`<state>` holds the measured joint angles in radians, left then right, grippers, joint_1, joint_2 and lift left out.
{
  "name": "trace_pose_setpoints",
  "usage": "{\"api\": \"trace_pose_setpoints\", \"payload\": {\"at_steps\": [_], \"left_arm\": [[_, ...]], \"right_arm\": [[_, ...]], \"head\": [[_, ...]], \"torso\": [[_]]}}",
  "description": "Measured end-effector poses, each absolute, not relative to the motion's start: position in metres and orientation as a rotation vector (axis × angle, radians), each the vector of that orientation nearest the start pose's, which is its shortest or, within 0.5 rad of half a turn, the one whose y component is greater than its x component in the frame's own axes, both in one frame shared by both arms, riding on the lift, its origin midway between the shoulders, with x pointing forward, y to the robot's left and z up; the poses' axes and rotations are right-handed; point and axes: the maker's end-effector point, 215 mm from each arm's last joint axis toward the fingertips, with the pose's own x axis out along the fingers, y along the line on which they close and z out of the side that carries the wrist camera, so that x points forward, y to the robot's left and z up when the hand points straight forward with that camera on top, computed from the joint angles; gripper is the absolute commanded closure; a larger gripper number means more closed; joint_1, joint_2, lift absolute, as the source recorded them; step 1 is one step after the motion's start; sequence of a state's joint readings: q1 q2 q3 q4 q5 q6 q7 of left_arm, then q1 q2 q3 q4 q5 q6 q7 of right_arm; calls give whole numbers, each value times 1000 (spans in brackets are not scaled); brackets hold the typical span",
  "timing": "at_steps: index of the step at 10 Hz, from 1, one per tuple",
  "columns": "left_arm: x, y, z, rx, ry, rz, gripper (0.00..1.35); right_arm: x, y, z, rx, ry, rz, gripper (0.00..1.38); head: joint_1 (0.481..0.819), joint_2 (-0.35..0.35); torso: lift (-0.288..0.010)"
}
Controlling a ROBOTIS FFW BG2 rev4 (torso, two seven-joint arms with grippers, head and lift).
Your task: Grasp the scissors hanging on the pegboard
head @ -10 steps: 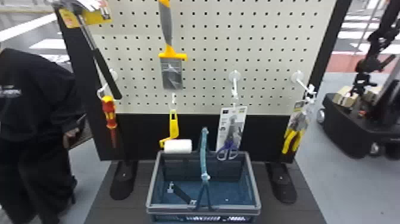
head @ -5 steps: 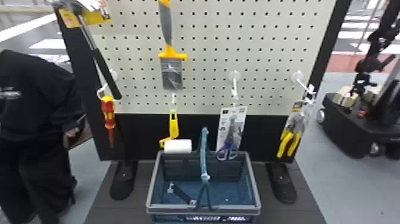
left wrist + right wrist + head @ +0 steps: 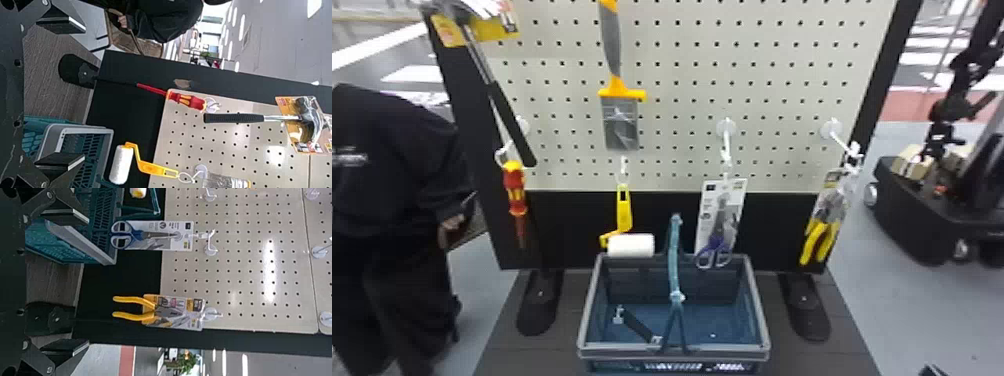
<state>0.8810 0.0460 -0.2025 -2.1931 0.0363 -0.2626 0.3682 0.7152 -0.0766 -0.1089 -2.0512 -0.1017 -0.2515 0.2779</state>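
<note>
Scissors (image 3: 719,225), head view: carded, hung from a hook (image 3: 726,131) on the pegboard (image 3: 782,75), right of centre. Long axis upright, blue loops down, just above the basket (image 3: 758,310) back rim.

Left wrist view: my left pincer (image 3: 78,94) gapes wide, facing screwdriver (image 3: 184,100) and roller (image 3: 121,164).

Right wrist view: my right pincer (image 3: 78,282) gapes wide too. Scissors (image 3: 145,235) lie ahead, well apart, off its centre line; pliers (image 3: 156,311) sit closer to that line.

Judgement: right arm is nearer and needs a sideways shift first.

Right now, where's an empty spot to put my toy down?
Inside the basket, right of its handle. Also the table beside the basket, in front of each black foot. Crowded behind, where roller and scissors hang.
</note>
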Motion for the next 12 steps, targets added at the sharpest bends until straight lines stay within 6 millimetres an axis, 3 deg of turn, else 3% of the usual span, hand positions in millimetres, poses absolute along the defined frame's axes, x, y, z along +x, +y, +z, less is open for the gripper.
{"api": "trace_pose_setpoints", "payload": {"at_steps": [5, 12], "left_arm": [[325, 212, -333, -162, 29, 210, 157], [328, 207, -334, -170, 32, 198, 157]], "right_arm": [[430, -213, -344, -54, -44, 326, 180], [522, -167, -353, -46, -33, 477, 180]], "head": [[549, 0], [549, 0]], "torso": [[-100], [-100]]}}
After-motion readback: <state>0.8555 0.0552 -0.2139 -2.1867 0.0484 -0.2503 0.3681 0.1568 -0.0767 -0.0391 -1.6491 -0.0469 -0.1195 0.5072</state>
